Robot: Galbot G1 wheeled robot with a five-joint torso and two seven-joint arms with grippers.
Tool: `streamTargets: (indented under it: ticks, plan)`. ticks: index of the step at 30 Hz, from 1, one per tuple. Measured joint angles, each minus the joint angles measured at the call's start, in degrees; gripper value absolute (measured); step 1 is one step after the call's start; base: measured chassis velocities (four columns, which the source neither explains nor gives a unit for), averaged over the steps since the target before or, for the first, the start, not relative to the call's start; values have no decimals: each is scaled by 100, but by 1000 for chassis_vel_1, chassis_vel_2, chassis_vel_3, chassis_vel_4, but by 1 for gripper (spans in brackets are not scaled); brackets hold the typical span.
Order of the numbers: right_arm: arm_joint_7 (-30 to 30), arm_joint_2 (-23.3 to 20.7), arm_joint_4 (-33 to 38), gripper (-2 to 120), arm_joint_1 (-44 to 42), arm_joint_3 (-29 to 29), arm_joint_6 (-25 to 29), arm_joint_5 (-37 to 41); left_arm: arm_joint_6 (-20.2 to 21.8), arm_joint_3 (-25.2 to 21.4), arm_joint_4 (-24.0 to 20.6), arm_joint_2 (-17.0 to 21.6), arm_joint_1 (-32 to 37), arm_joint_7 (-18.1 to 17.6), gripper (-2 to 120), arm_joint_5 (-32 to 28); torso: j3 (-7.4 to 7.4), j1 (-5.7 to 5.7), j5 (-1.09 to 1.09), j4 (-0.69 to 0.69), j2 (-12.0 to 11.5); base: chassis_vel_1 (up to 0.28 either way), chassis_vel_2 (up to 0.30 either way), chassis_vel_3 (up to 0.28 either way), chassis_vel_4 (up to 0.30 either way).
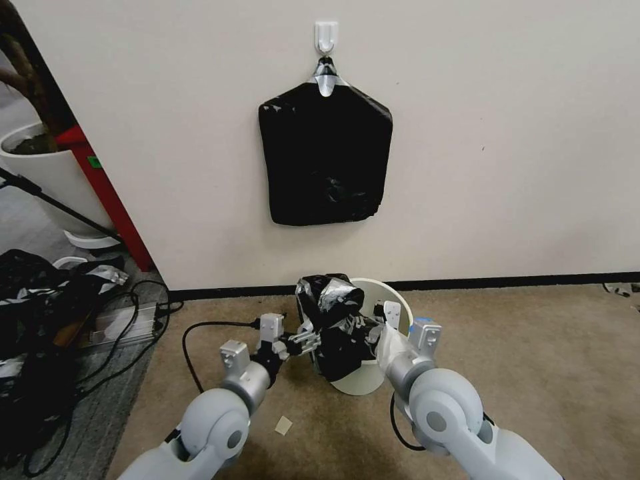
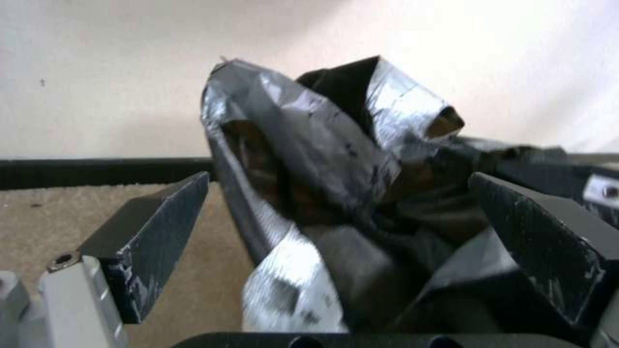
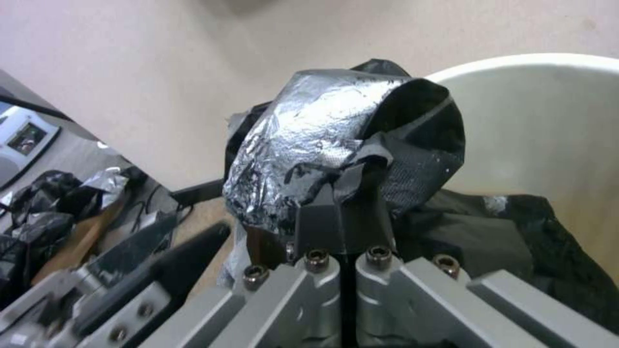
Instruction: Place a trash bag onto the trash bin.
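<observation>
Right gripper (image 3: 345,212): fingers pressed together, pinching a fold of the bag (image 3: 322,140) at the bin's near-left rim. Left gripper (image 2: 361,241): fingers spread wide, one on each side of the bag, neither clearly touching it; in the head view it sits just left of the bin (image 1: 367,380).

Bag (image 1: 337,327): crumpled, glossy, bunched up over the bin's left rim, part hanging down the outer wall, part lying inside. In the right wrist view the bin (image 3: 535,125) shows a bare cream inner wall beyond the bag.

Bin stands on tan carpet (image 1: 533,360), close to a cream wall (image 1: 500,133) with a black skirting strip. On the wall above, a flat black pack (image 1: 325,157) hangs from a white hook (image 1: 326,35). Left of the robot: cables (image 1: 133,313) and black clutter on grey floor, a white plant pot (image 1: 47,173) and a red post (image 1: 107,193).
</observation>
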Motion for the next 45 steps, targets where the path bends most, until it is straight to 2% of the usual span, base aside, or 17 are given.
streamTargets:
  ticks: [2,7,9,12,17,18,20,23,31,34,35,37,38,41,42,45]
  plan:
    - [0,1,5,0,-6,6,-1,-3,27,17,14,-32,-34,-28,99,-9,0,0,0,0,0,0,0,0,0]
    - [3,16,20,0,-12,20,-2,-9,182,190,206,-202,-222,-182,85,39,0,0,0,0,0,0,0,0,0]
    - [5,35,42,0,-12,28,-2,-10,250,322,424,-336,-349,-291,75,124,0,0,0,0,0,0,0,0,0]
    - [6,42,77,0,-16,41,-2,-11,387,392,618,-431,-457,-373,69,193,0,0,0,0,0,0,0,0,0]
    - [7,41,140,0,-43,69,-3,-11,507,447,868,-509,-589,-404,70,223,0,0,-1,0,0,0,0,0,0]
    - [7,40,163,0,-58,75,-4,-11,518,468,975,-543,-644,-404,77,224,0,0,0,0,0,0,0,0,0]
    - [7,39,187,0,-74,76,-5,-18,537,492,1059,-571,-696,-403,79,224,0,0,0,0,0,0,0,0,0]
    - [7,45,218,0,-97,54,-7,-50,653,615,1226,-617,-864,-431,90,227,0,0,-1,0,0,0,0,0,0]
    - [6,77,230,0,-104,25,-11,-101,950,852,1353,-634,-1174,-638,92,224,0,0,-1,0,0,0,0,0,0]
    - [6,84,245,0,-119,30,-13,-132,1400,1059,1404,-654,-1444,-865,74,200,0,0,0,0,0,0,0,0,0]
    - [6,84,245,0,-119,30,-13,-132,1400,1059,1404,-654,-1444,-865,74,200,0,0,0,0,0,0,0,0,0]
    - [6,79,266,0,-140,45,-13,-136,1535,1115,1459,-668,-1544,-949,62,197,0,0,0,0,0,0,0,0,0]
    - [6,79,266,0,-140,45,-13,-136,1535,1115,1459,-668,-1544,-949,62,197,0,0,0,0,0,0,0,0,0]
    - [6,75,297,0,-164,55,-13,-152,1719,1155,1537,-665,-1648,-1061,49,137,0,0,0,0,0,0,0,0,0]
    - [6,75,297,0,-164,55,-13,-152,1719,1155,1537,-665,-1648,-1061,49,137,0,0,0,0,0,0,0,0,0]
    - [10,78,302,0,-166,59,62,-212,1804,1145,1598,-652,-1706,-1122,34,47,0,0,0,1,0,0,0,0,0]
